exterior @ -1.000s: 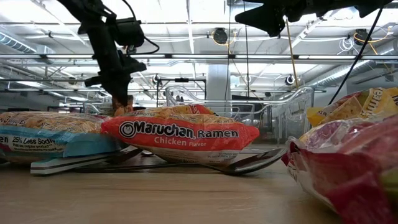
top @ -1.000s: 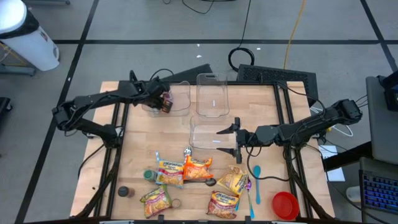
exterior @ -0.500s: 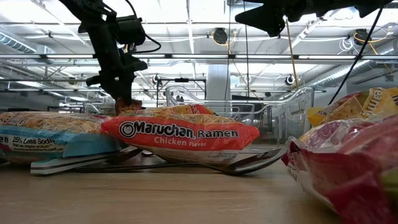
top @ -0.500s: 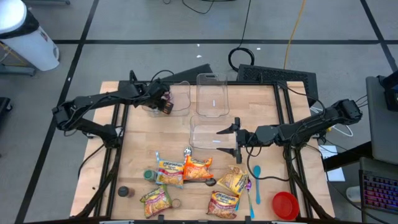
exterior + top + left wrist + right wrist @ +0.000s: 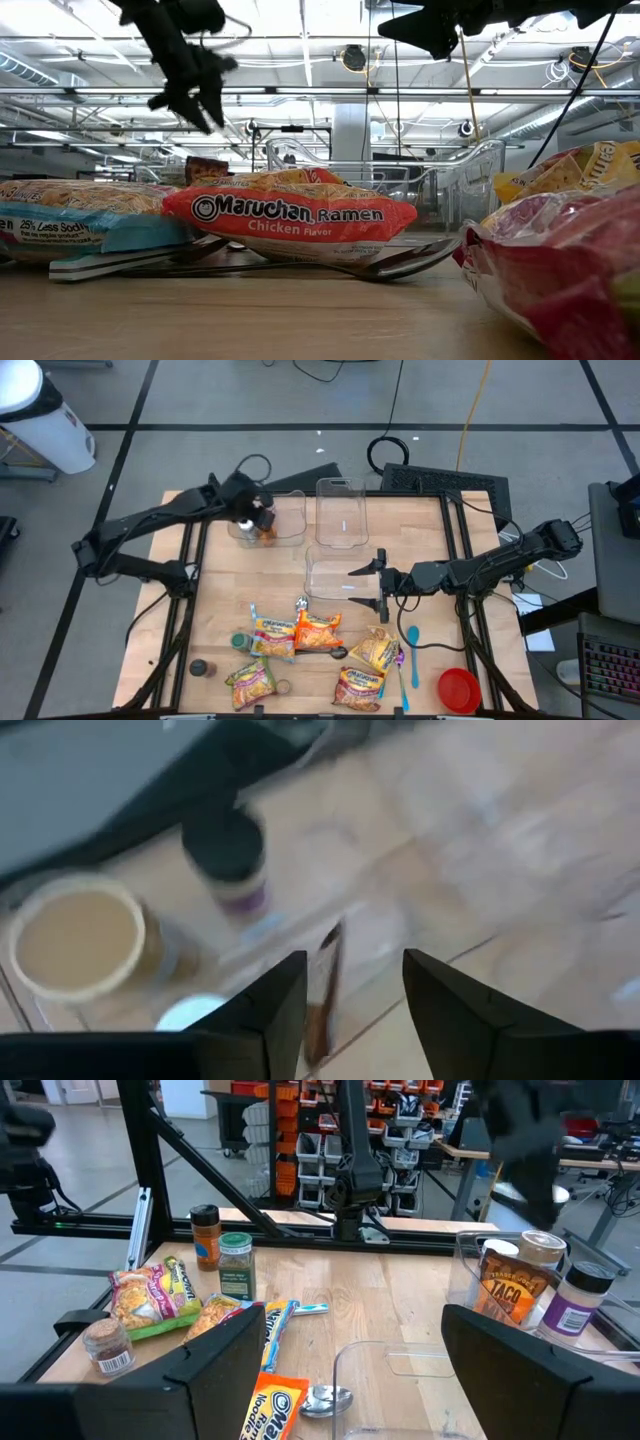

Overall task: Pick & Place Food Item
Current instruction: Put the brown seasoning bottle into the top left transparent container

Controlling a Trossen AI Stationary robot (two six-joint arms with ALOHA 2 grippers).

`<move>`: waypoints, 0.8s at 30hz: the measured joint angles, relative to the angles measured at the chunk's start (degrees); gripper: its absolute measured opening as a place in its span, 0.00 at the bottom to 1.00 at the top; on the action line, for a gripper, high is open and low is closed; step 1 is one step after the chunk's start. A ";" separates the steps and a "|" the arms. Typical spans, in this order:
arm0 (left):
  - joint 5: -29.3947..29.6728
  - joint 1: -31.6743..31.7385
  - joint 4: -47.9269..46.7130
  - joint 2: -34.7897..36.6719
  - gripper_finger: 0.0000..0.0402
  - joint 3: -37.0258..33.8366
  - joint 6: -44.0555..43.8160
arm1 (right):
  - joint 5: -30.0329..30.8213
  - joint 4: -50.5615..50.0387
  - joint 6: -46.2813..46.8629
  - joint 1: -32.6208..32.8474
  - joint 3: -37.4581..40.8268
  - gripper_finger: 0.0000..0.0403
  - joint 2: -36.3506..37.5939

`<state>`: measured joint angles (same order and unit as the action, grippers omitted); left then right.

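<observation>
Taco packet (image 5: 266, 534) is standing in the far-left clear bin (image 5: 285, 530), beneath the left hand (image 5: 256, 517), whose fingers are parted and empty. It should be lifted straight up (clearing the rim).

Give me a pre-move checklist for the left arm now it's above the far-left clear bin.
1. Left gripper jaws open, nothing between them: ok.
2. Brown taco seasoning packet inside the clear plastic bin, standing beside the tan-lidded jar and the purple-labelled spice bottle: ok.
3. Left gripper raised above the bin rim: ok in the low view.
4. Right gripper hovering over the nearer clear container, apart from the left arm: ok.
5. Orange Maruchan ramen packet unobstructed for the next pick: cannot tell, other packets touch it.
</observation>
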<state>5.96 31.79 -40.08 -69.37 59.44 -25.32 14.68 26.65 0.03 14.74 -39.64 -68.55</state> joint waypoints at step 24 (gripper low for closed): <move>7.08 -45.75 20.73 15.88 0.43 0.33 5.16 | -3.12 0.74 3.42 -0.01 0.00 0.73 -0.18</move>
<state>13.04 -13.96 -19.34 -53.49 59.77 -20.16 11.56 27.40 3.45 14.73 -39.64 -68.73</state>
